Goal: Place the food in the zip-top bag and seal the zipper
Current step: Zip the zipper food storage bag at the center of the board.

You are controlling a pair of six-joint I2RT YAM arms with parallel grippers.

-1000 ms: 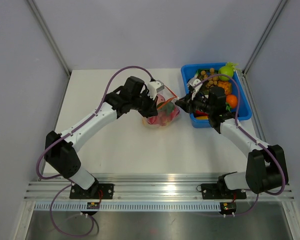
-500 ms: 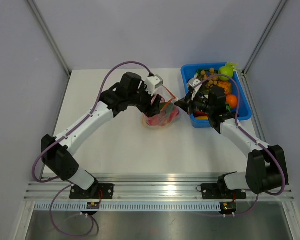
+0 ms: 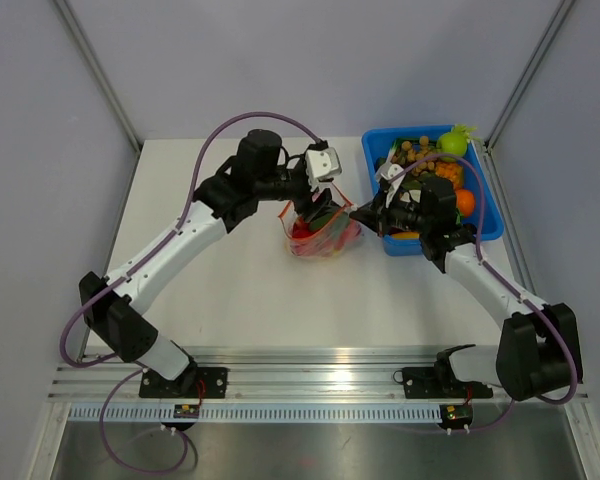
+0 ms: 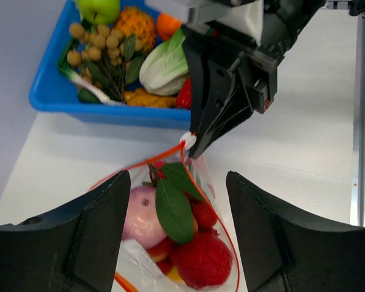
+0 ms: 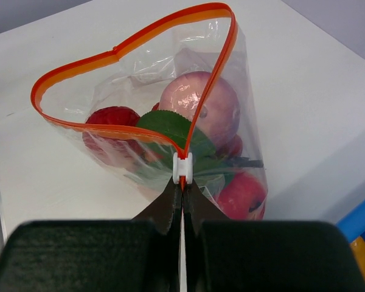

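At mid-worktop (image 3: 230, 290) the zip-top bag (image 3: 323, 235) stands with its mouth gaping and food (image 4: 201, 258) already inside, so closing the zipper (image 5: 128, 48) looks like the step in hand. To do it well, the right side should keep pinching the end of the orange strip and hold it taut. The two lips need to lie flat together. The green leaf (image 5: 170, 128) and pink fruit (image 5: 198, 103) should sit below the track so nothing jams. Then the left side can draw the white slider (image 5: 182, 165) straight along the strip, without lifting the bag.

The left hand (image 4: 176, 188) hangs over the mouth with its fingers spread wide, one on either side. It grasps nothing, and I cannot tell whether it brushes the plastic. The right hand (image 5: 182, 188) is clenched tight on the zipper's end, right at the slider. Farther right, the blue bin (image 3: 490, 225) holds more produce.
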